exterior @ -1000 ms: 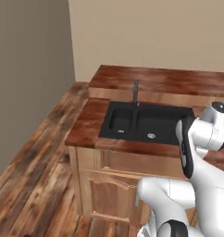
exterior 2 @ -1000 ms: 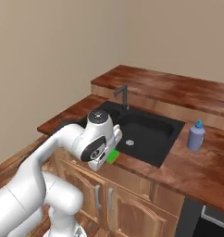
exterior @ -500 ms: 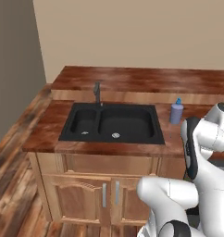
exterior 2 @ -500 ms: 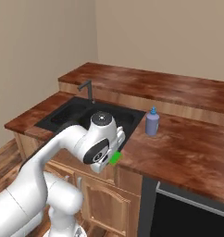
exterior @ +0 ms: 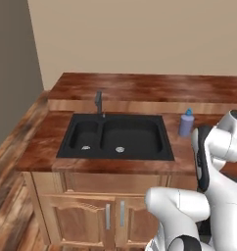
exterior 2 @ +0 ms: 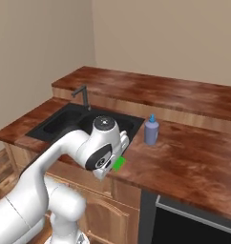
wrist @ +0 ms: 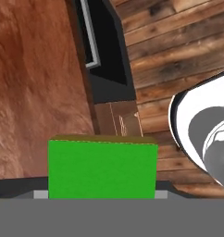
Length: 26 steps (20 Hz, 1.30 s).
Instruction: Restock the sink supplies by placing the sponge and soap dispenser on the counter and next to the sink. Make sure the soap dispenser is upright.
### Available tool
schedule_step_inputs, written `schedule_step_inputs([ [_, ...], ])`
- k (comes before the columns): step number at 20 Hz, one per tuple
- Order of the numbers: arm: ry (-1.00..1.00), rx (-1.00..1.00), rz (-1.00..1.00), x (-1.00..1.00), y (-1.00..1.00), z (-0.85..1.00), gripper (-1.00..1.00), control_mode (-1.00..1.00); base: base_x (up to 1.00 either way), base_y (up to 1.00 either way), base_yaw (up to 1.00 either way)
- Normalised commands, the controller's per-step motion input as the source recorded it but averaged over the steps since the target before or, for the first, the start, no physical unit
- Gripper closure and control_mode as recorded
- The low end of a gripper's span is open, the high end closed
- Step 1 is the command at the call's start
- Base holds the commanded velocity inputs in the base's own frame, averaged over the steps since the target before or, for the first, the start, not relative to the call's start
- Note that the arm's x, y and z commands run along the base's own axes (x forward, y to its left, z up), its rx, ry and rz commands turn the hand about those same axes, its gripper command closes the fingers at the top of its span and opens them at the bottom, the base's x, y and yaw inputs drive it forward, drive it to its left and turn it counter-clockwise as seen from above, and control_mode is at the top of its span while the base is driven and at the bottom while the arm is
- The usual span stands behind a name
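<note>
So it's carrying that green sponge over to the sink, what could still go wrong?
The sponge sits between the gripper's jaws near the front edge of the counter; let go too early, it might fall to the floor. The soap dispenser already stands upright beside the sink, so a careless swing of the arm could topple it.

Colour rundown: the surface [exterior 2: 194, 157] is a glossy reddish-brown wood grain with darker streaks, and the cabinet doors [exterior: 86, 220] under it are a lighter honey wood with silver handles. The sink [exterior: 118, 135] is matte black with little silver drains, faucet [exterior: 98, 102] dark too. The soap dispenser [exterior 2: 151, 130] is a muted blue-grey with a brighter blue cap. The sponge [wrist: 102, 169] is flat bright green. The floor [wrist: 178, 51] is brown planks, the walls [exterior: 140, 34] plain beige.
</note>
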Motion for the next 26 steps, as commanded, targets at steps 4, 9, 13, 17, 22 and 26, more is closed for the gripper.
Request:
schedule_step_inputs([
  [4,0.00,0.00,0.00,0.00,0.00,0.00,1.00,1.00,0.61,0.00,-0.01],
  [9,0.00,0.00,0.00,0.00,-0.04,-0.06,1.00,-1.00,0.16,0.00,0.00],
  [13,0.02,0.00,0.00,0.26,-0.03,-0.37,1.00,-1.00,0.00,0.00,0.00],
  [17,0.09,0.00,0.00,0.37,-0.03,-0.56,1.00,-1.00,0.00,0.00,0.00],
  [22,0.09,0.00,0.00,0.39,-0.08,-0.44,1.00,-1.00,0.00,0.00,0.00],
  [26,0.05,0.00,0.00,0.26,-0.15,-0.28,1.00,-1.00,0.00,0.00,0.00],
])
